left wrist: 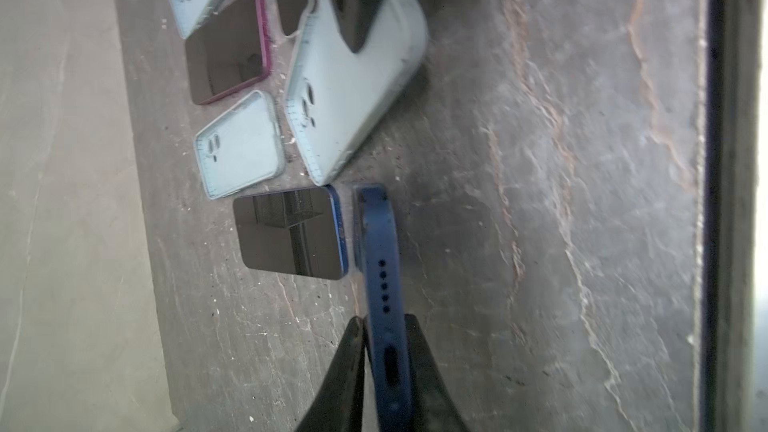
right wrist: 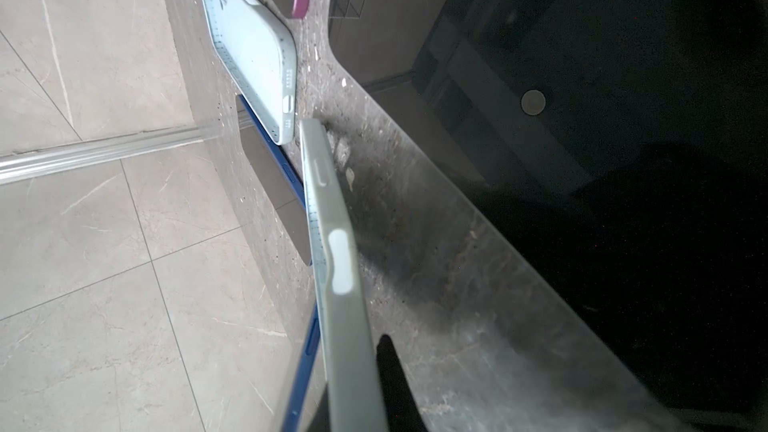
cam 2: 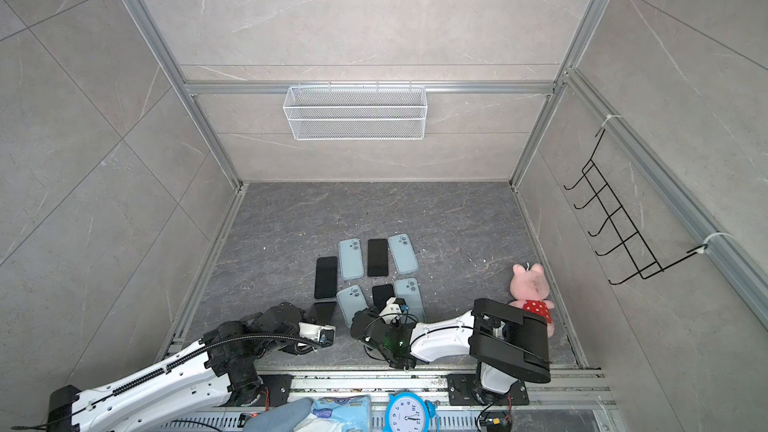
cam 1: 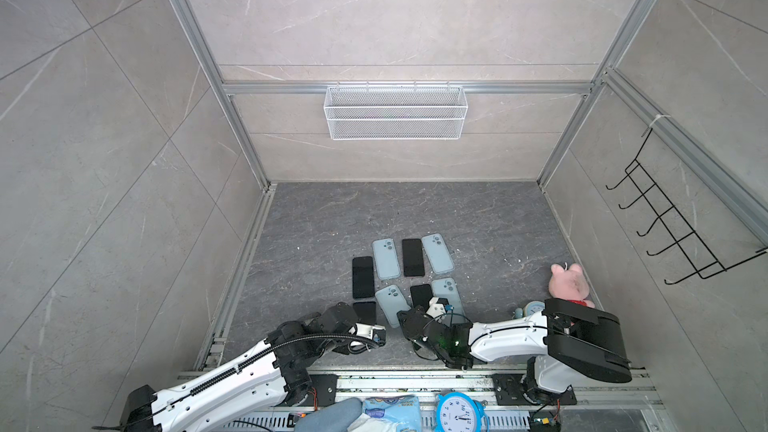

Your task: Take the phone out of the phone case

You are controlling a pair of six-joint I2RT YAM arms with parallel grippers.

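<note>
Pinching the blue phone (left wrist: 380,268) by its port end, our left fingers (left wrist: 424,367) press both its faces. It stands on edge, long axis pointing away from them, already clear of the pale case (right wrist: 336,284), which our right fingers (right wrist: 392,371) clamp just beside it over the table (left wrist: 540,201).

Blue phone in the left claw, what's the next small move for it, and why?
Probably lay the blue phone flat on the table and open the left claw. It is bare, pinched edge-on at its port end, its far end low beside another bare phone, while the right claw holds the pale case apart from it.
</note>
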